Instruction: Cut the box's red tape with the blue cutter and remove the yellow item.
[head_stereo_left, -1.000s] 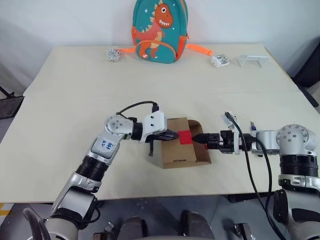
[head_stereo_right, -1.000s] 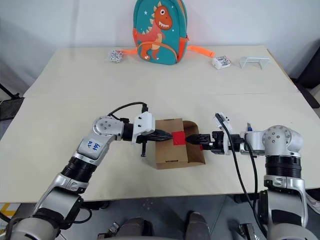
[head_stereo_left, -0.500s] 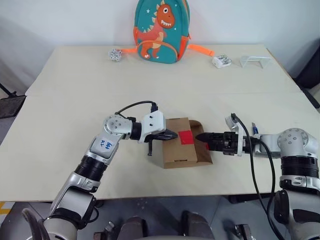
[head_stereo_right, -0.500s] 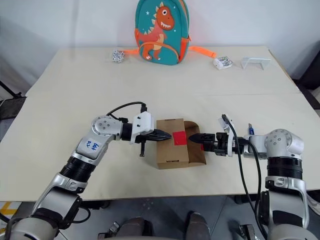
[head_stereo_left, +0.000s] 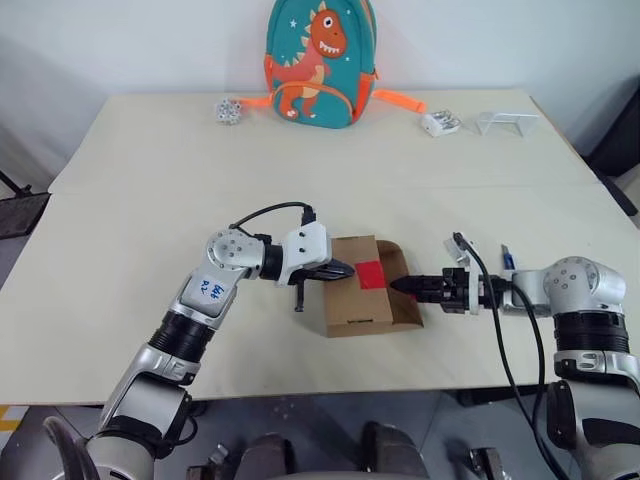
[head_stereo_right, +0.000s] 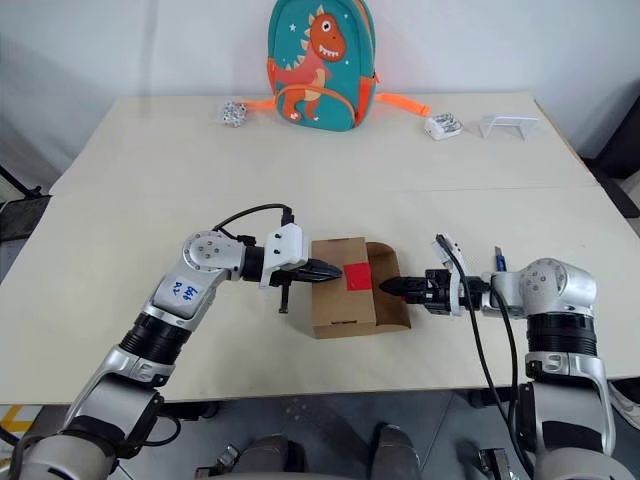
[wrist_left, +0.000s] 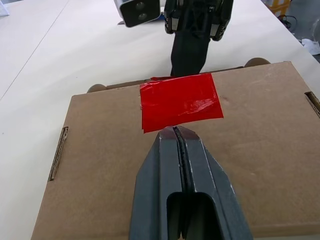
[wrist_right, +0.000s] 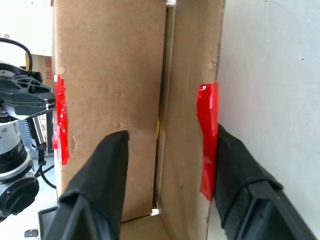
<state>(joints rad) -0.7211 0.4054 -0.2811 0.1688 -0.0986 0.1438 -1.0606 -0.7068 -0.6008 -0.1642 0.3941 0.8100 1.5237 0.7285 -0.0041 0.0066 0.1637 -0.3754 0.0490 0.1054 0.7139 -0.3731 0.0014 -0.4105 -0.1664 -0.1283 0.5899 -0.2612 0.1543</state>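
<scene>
Right wrist view shows my right end effector (wrist_right: 165, 175) spread astride the box (wrist_right: 112, 85) flap edge, light, bendy cardboard; left end effector (wrist_left: 181, 142) shut, pinning its top.

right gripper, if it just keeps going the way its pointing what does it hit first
Most likely the box: the right gripper points left at its opened side, its fingers apart and straddling the folded-out flap with red tape on its edge. Depth to the flap is unclear.
</scene>
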